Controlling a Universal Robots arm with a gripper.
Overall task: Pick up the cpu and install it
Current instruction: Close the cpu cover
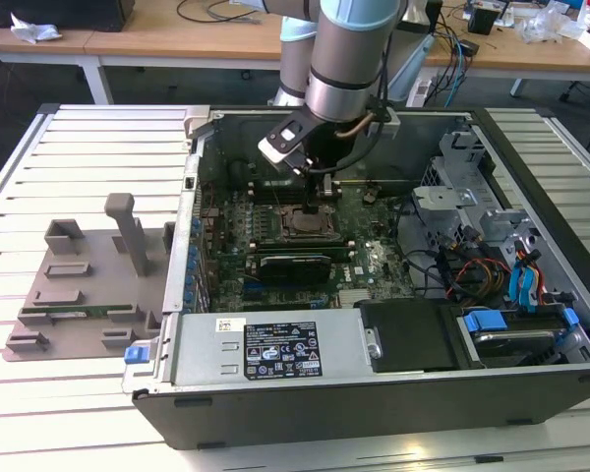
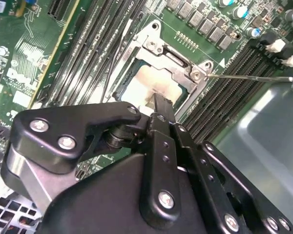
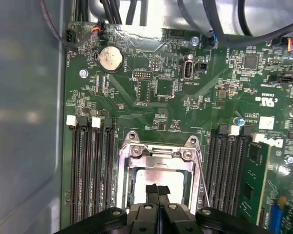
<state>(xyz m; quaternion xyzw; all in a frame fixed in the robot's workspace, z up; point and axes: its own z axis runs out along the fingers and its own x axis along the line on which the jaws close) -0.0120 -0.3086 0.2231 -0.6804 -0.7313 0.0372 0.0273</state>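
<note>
The tool has its two black fingertips pressed together, with just a thin seam between them, and it pinches nothing. In both wrist views the tips point down at the cpu; I cannot tell whether they touch it or hang just above it. The cpu lies flat inside the socket frame, its pale silver top facing up, and the metal frame runs around it. A thin wire lever stands just beside the frame. Rows of dark memory slots flank the socket on both sides, all on the green motherboard. A round coin battery sits farther off on the board, well apart from the socket. In the exterior view the arm reaches down into the open case, which lies on its side on the slatted table. A grey tray rests on the table beside the case, on the exterior view's left.
</note>
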